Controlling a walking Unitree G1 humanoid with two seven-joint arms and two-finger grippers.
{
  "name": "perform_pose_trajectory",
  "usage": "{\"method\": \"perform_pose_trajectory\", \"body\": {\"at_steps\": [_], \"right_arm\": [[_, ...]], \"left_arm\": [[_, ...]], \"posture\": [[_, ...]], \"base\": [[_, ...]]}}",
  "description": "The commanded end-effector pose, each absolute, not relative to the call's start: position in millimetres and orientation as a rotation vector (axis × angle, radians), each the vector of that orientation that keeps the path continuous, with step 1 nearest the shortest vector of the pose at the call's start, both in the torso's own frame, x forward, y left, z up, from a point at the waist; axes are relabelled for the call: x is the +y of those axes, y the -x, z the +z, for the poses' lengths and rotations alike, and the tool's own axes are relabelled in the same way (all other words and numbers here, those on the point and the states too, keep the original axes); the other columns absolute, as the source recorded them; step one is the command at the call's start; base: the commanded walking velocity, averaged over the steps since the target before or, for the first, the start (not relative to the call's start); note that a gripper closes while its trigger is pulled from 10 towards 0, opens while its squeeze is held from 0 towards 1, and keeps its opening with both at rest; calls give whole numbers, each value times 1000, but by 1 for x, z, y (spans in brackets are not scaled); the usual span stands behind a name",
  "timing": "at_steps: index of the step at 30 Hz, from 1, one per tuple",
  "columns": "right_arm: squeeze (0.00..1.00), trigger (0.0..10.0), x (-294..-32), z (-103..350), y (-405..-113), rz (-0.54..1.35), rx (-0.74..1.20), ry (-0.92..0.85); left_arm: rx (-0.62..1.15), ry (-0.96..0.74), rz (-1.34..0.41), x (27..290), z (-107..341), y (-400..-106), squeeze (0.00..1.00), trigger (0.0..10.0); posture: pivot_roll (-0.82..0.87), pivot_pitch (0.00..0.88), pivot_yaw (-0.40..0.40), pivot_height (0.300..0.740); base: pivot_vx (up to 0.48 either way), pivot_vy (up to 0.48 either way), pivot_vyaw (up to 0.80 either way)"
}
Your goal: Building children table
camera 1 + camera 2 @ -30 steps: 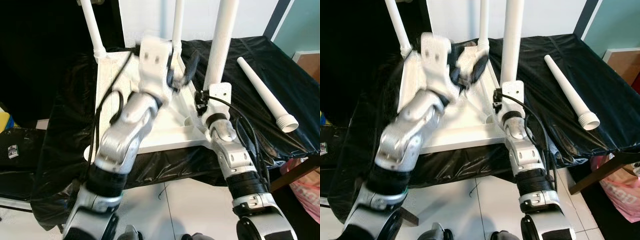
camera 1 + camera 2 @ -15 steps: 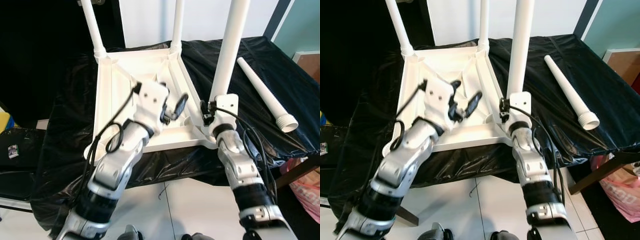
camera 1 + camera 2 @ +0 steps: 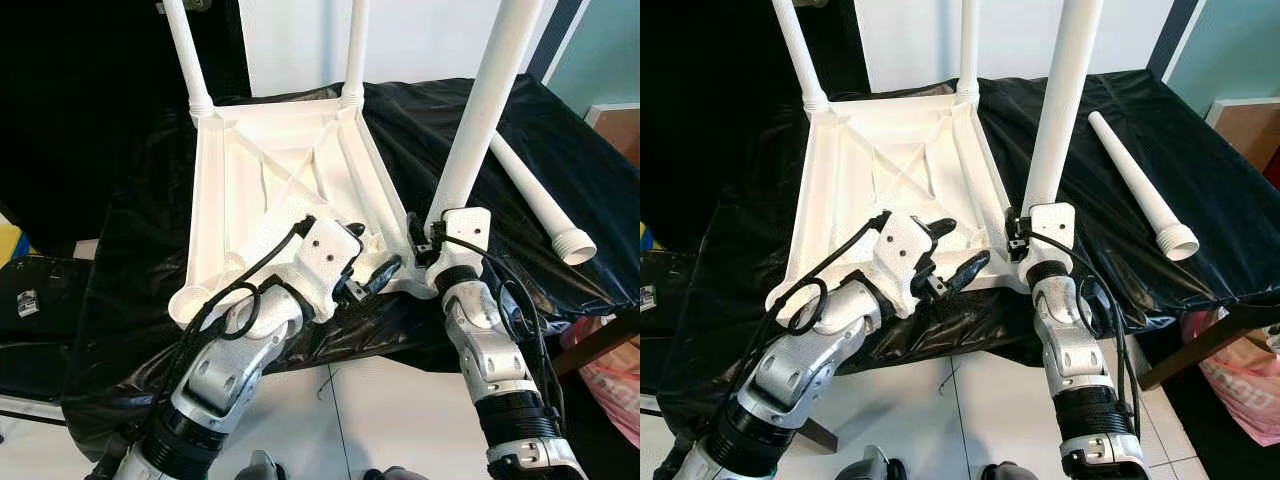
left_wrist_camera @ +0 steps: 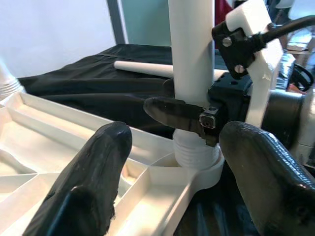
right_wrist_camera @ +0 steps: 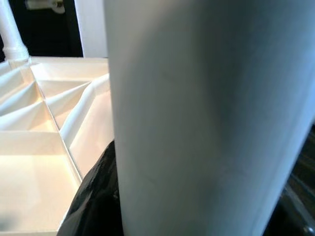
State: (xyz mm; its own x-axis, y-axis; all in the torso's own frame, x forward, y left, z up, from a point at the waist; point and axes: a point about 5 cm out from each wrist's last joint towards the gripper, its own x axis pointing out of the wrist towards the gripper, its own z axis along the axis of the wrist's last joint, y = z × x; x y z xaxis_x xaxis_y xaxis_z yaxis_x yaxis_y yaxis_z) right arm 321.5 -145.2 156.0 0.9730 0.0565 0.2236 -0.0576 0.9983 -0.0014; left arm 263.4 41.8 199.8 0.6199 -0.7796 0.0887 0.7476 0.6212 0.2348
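Observation:
The white table top (image 3: 270, 170) lies upside down on a black-covered bench. Two white legs (image 3: 185, 55) (image 3: 355, 45) stand in its far corners. My right gripper (image 3: 432, 226) is shut on a third leg (image 3: 480, 110), which leans a little to the right. In the left wrist view its threaded end (image 4: 196, 152) sits in the near right corner socket. My left gripper (image 3: 375, 275) is open just left of that socket, its fingers (image 4: 93, 182) apart with nothing between them. A fourth leg (image 3: 535, 195) lies loose on the cloth at the right.
The black cloth (image 3: 130, 280) hangs over the bench's near edge, above white floor tiles (image 3: 380, 410). A pink bag (image 3: 610, 375) sits on the floor at the lower right. Dark boxes (image 3: 30, 300) are at the left.
My left arm has dropped from above the table top to its near right corner. The held leg has tipped from upright to leaning right, its foot now at the corner socket.

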Motion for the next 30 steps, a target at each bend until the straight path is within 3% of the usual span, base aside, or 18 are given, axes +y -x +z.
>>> {"method": "perform_pose_trajectory", "body": {"at_steps": [1,14,30], "right_arm": [[0,10000,-151,141,-319,42,-169,-25],[0,10000,-163,126,-322,-12,-115,-62],[0,10000,-146,100,-308,192,-139,-23]], "left_arm": [[-180,-197,-913,40,199,-260,0,10000],[-180,-199,-907,42,202,-261,0,10000],[-183,-204,-910,43,204,-262,0,10000]], "posture": [[57,93,-20,740],[71,105,-19,740],[72,99,-2,740]], "base": [[0,0,0],[0,0,0],[0,0,0]]}}
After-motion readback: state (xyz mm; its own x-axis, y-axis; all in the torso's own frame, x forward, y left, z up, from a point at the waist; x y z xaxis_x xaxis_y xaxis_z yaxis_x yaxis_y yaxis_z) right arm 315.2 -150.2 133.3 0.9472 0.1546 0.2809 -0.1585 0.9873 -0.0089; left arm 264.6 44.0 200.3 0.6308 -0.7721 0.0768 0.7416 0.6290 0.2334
